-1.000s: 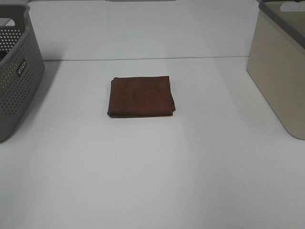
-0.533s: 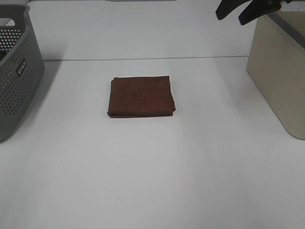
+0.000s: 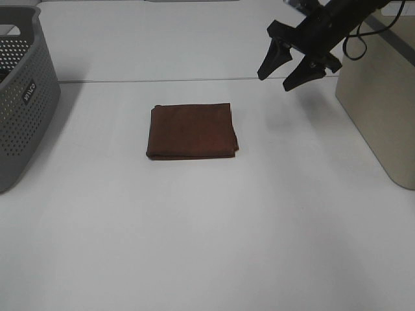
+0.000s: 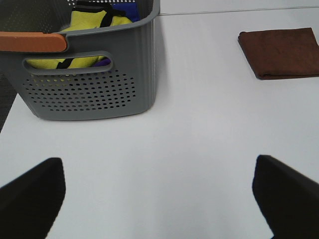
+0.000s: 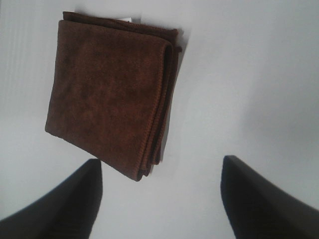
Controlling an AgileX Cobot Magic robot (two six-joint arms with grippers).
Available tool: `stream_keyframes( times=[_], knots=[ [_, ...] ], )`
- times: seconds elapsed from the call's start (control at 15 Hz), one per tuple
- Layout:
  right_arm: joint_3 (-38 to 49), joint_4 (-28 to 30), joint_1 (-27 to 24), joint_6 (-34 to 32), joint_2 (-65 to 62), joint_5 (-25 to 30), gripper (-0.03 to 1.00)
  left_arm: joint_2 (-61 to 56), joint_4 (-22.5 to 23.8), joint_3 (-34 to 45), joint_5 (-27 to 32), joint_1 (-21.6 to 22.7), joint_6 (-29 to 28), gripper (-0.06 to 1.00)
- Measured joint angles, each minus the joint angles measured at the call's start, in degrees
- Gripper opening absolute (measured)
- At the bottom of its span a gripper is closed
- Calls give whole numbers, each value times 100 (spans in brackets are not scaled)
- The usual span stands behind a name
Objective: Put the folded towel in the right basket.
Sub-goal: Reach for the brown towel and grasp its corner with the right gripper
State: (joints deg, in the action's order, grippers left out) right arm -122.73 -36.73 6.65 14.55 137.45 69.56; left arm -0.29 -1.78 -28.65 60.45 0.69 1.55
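Observation:
A folded brown towel [image 3: 192,131] lies flat on the white table, in the middle toward the back. It also shows in the right wrist view [image 5: 110,94] and the left wrist view [image 4: 279,52]. The beige right basket [image 3: 382,91] stands at the right edge. My right gripper [image 3: 283,74] is open and empty in the air, right of and behind the towel, beside the basket. In its wrist view the gripper [image 5: 162,199] points down at the towel. My left gripper [image 4: 159,199] is open and empty over bare table, out of the exterior high view.
A grey perforated basket [image 3: 23,97] stands at the left edge; in the left wrist view the grey basket [image 4: 92,84] holds yellow and blue cloth. A seam in the table [image 3: 194,80] runs across behind the towel.
My right arm has come into view from the top right and moved down and left toward the towel, fingers open. The towel has not moved.

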Motion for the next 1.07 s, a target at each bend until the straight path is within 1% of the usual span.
stream_keyframes(
  times=[0.13,0.33,0.6,0.73,1.0,1.07],
  knots=[
    [-6,-212,0,40,321,0,67,0,0,0,0,0,0,97],
    [-11,-481,11,109,728,6,69,0,0,0,0,0,0,97],
    [-11,-510,86,355,968,-57,69,0,0,0,0,0,0,97],
    [-11,-539,195,355,1037,-178,69,0,0,0,0,0,0,97],
    [-17,-688,223,367,1220,-258,69,0,0,0,0,0,0,97],
    [-46,-728,286,470,1238,-338,69,0,0,0,0,0,0,97]
  ],
)
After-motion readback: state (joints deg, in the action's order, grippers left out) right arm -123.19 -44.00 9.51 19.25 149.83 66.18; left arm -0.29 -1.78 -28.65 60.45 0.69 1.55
